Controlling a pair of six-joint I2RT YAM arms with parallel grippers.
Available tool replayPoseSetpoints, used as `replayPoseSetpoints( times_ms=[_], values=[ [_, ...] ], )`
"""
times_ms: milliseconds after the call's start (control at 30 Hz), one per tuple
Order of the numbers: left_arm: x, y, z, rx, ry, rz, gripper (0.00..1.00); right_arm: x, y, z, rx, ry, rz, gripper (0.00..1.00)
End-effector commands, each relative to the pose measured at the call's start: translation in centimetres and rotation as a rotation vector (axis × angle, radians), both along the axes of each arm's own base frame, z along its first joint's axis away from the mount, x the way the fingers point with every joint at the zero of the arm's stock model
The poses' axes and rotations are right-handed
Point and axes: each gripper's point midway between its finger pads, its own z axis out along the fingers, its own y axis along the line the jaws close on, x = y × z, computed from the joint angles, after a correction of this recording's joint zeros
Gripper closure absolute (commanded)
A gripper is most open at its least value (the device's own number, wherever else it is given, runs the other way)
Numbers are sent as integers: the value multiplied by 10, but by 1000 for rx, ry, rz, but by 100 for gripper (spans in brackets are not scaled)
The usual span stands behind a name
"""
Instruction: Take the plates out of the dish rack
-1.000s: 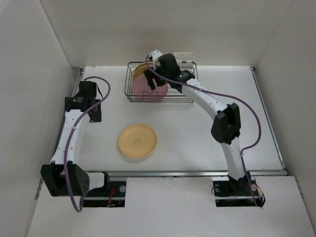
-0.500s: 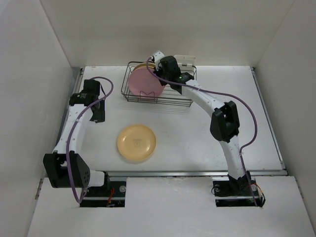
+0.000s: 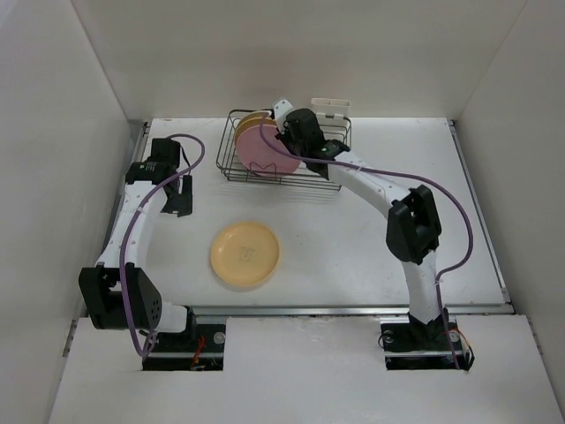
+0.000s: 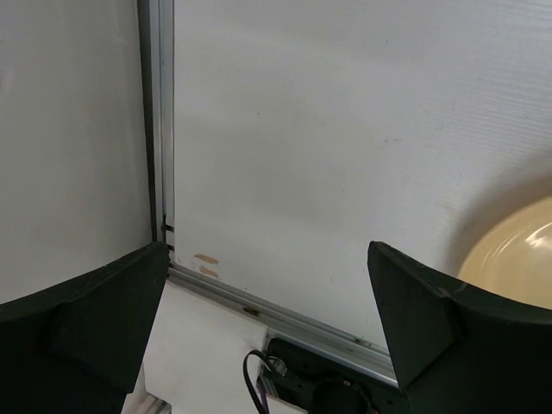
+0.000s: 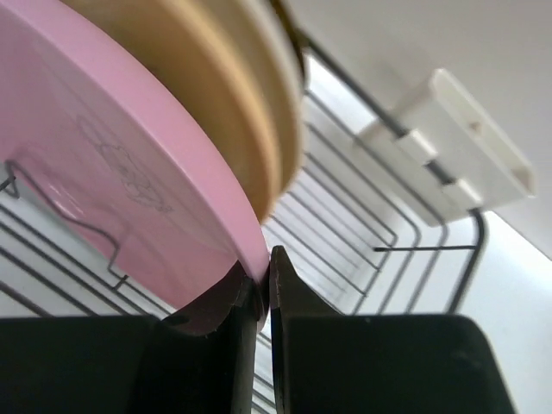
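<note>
Shifted since a second ago, the pink plate (image 5: 129, 172) is rim-clamped in the right gripper (image 5: 264, 276). Dish rack (image 5: 345, 250) wires beneath demand a straight lift. Left gripper (image 4: 266, 259) gapes empty.

Apparently tight: plates (image 3: 262, 148) within dish rack (image 3: 305, 182)
</note>
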Motion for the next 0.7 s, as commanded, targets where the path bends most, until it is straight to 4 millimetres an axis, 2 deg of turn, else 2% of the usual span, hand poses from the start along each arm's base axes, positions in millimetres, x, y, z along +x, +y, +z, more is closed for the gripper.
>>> replayPoseSetpoints(
  times_ms=[0,167,200,233,300,367,467,500,533,600,633,667],
  values=[
    [5,-3,19,-19,-57,7,0,-2,-26,149,218,-335,-124,100],
    [5,-3,19,-19,-57,7,0,-13,-32,154,207,-354,-202,100],
    [5,-3,19,-19,-57,7,0,-15,-38,164,221,-377,-224,100],
    [5,-3,19,-19,-57,7,0,-17,-35,159,212,-369,-228,100],
    [5,-4,19,-11,-57,2,0,-27,-38,175,243,-388,-231,100],
    [5,-3,20,-1,-58,6,0,-37,-30,175,258,-355,-190,100],
    [5,0,21,16,-58,14,0,-70,11,142,273,-114,49,100],
    [5,0,21,12,-62,22,0,-96,40,128,289,6,255,100],
    [4,0,23,12,-71,22,0,-120,47,93,248,158,345,100],
    [6,-4,25,-12,-83,20,0,-152,61,60,272,319,471,100],
    [8,-6,27,-26,-95,23,0,-176,68,34,277,419,536,100],
    [8,-8,26,-35,-95,19,0,-183,67,22,280,462,543,100]
  ],
)
